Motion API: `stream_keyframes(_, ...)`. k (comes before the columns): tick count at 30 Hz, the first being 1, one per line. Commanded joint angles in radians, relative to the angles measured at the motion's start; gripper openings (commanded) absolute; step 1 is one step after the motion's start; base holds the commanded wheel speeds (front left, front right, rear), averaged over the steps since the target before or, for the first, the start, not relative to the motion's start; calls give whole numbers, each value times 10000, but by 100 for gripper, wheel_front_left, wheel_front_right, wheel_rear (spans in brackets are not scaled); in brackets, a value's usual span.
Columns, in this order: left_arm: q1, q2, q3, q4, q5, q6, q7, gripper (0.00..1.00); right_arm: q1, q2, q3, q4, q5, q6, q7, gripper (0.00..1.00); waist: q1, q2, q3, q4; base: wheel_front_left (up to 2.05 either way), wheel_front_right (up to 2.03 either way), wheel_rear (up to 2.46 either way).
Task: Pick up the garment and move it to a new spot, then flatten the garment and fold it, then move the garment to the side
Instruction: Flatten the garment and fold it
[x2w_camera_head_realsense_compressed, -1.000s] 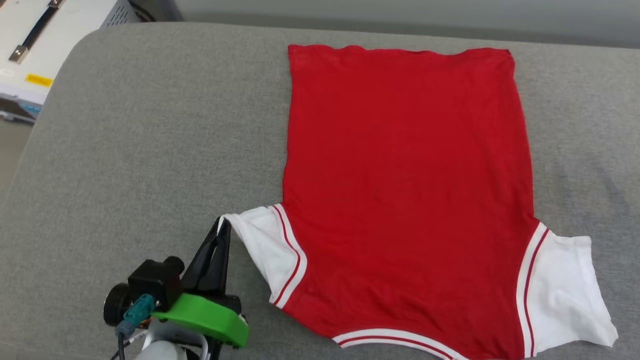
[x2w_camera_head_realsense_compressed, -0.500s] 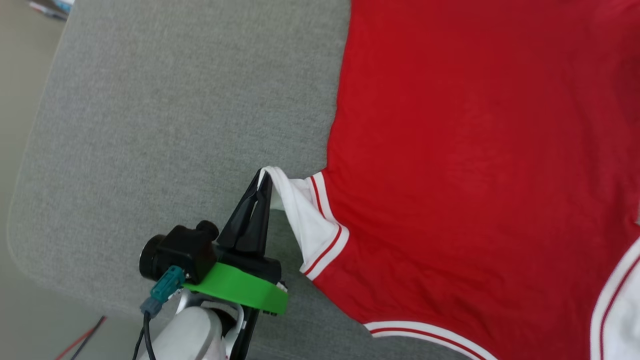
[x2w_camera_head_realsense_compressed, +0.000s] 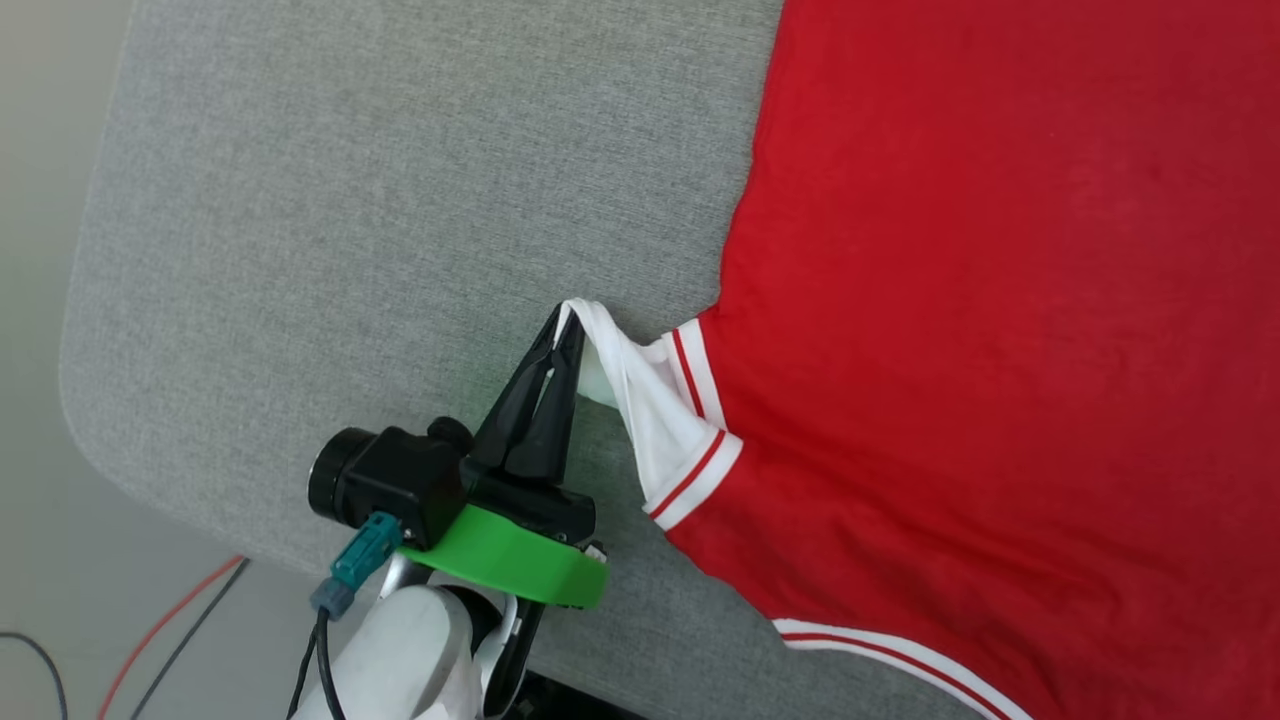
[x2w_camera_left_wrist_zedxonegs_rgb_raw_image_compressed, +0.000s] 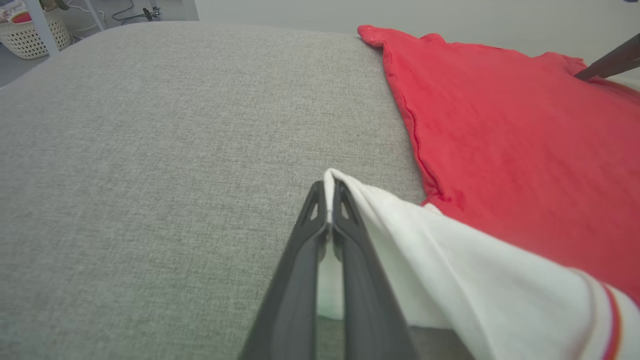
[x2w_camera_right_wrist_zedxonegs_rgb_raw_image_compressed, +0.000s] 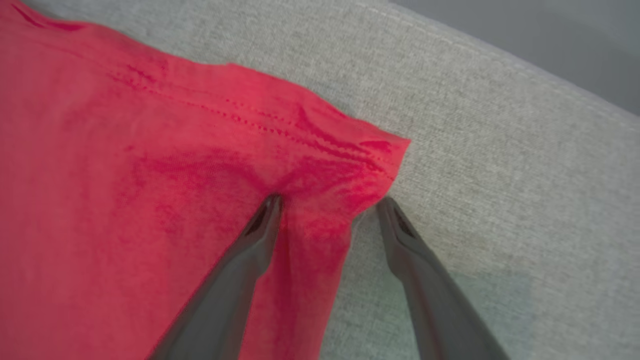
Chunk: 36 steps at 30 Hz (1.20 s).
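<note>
On the grey table (x2w_camera_head_realsense_compressed: 350, 200), the left gripper (x2w_camera_head_realsense_compressed: 562, 320) stands just left of the garment (x2w_camera_head_realsense_compressed: 1000, 350). Its jaws are pinched tight on the tip of the white sleeve (x2w_camera_head_realsense_compressed: 650, 400), which is raised off the table and drawn taut toward them. The garment's red body lies flat, spreading right of the sleeve. At the garment's hem corner the right gripper (x2w_camera_right_wrist_zedxonegs_rgb_raw_image_compressed: 329, 201) holds its jaws wide, one finger on the red cloth, the other on the table just beyond the garment's edge.
</note>
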Motion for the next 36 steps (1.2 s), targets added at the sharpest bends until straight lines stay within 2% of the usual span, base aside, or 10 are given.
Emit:
stream_keyframes(1,-201,-87,60,63,105,-89,-58,0,861,132,201,309,339,-7,286,100,-1,0,82,104,0,0,0)
stream_keyframes(3,-197,-136,126,133,161,-155,-58,0,1021,29,131,200,459,-7,370,100,-1,0,44,59,0,0,0)
stream_keyframes(4,-194,-154,169,172,190,-186,-58,0,1068,-26,83,123,479,-7,352,34,-1,0,14,28,0,0,0)
stream_keyframes(5,-195,-164,199,204,218,-212,-58,0,1092,-49,43,73,485,-7,335,0,-1,0,-13,11,0,0,0)
stream_keyframes(9,-132,-191,400,353,324,-276,-59,0,1013,8,-86,-184,432,-7,-31,0,-1,0,-254,-169,0,0,0)
stream_keyframes(14,280,-146,746,736,386,-336,-59,0,836,169,-227,-622,700,-7,-1430,0,-1,0,-1268,-672,0,0,0)
stream_keyframes(19,713,32,1025,1071,336,-258,-59,0,1548,-339,139,-1362,1312,-7,-2163,0,-1,0,-2200,-1174,0,0,0)
stream_keyframes(25,1256,241,1242,1335,183,-198,-56,0,3495,-1464,204,-2647,2488,-7,-3017,0,-1,0,-3172,-1593,0,0,0)
stream_keyframes(28,1627,433,1427,1409,81,-64,-37,0,5378,-2163,-24,-3686,3051,-7,-3503,0,-1,0,-3627,-2036,0,0,0)
stream_keyframes(36,2343,762,1739,1250,-53,293,98,0,8548,-2201,-781,-5077,3383,-7,-4154,0,-1,0,-4158,-2827,0,0,0)
